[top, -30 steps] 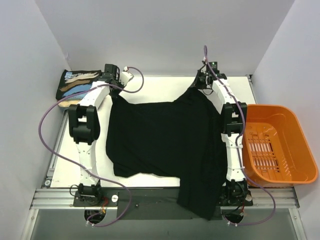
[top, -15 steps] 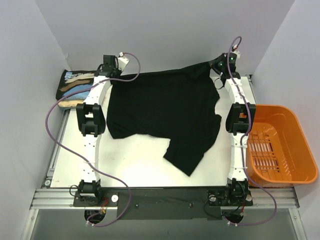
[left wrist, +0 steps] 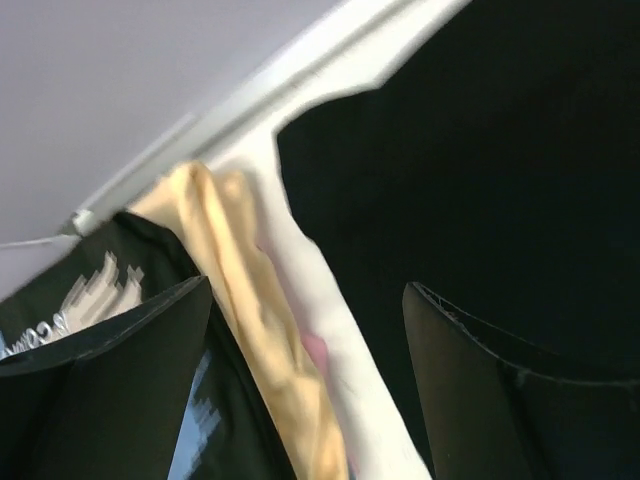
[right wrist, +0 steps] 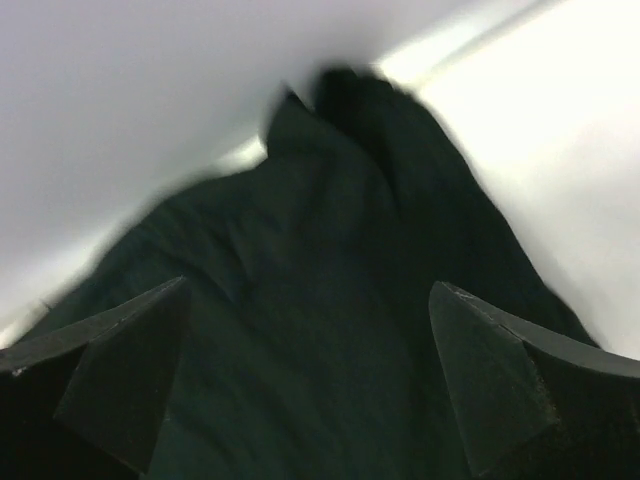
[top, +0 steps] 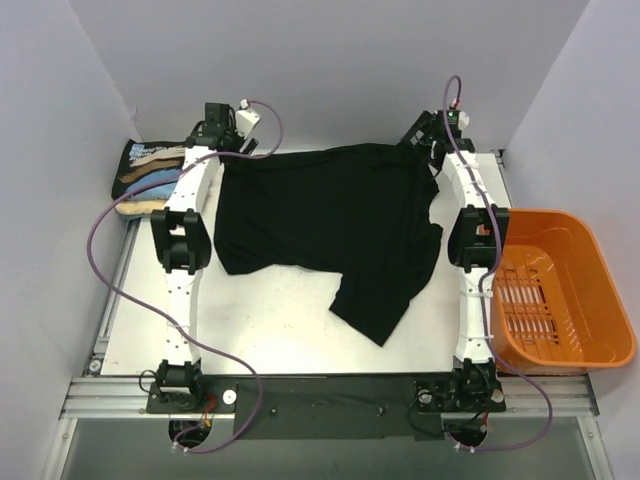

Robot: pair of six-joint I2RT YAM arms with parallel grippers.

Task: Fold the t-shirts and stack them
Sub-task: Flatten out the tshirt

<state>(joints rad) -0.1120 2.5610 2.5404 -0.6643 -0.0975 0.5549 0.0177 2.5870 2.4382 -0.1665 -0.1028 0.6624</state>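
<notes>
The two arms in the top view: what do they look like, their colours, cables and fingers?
Both the left arm and the right arm have slim white links with black joint blocks. A purple cable loops along each one. In the wrist views the fingers are black, flat and wedge-shaped.

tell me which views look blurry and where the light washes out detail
Top external: sharp and evenly lit, though the black t-shirt shows almost no fold detail. Left wrist: smeared, with the printed t-shirt and cream t-shirt both soft. Right wrist: blurred too, with the table washed out white.
</notes>
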